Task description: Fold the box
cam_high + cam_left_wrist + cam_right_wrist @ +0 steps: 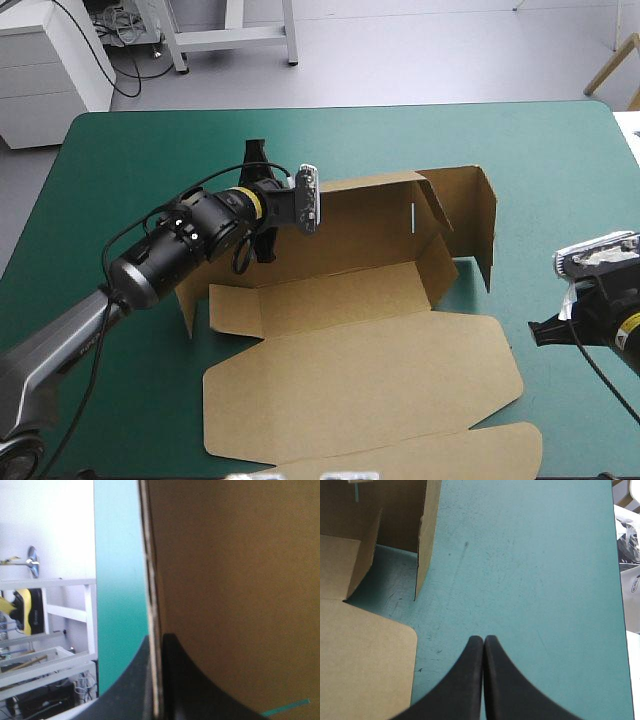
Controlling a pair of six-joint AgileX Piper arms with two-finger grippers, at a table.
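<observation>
Left gripper (158, 645) pinches the box (235, 580) by its raised corrugated wall; right gripper (483, 641) closed, empty, above scuffed teal-green cover (535, 560).

1. The cut-board box (360, 350) with its lid lying flat is showing plain brown throughout.
2. The table's cover (130, 170) is showing teal-green, with faint dark scuffs on its right.
3. The left gripper (157, 639) and right gripper (483, 640) are showing black fingers.

High view looks down on the whole table (120, 150). Left wrist view sits against the box (240, 580); right wrist view shares its right end.
</observation>
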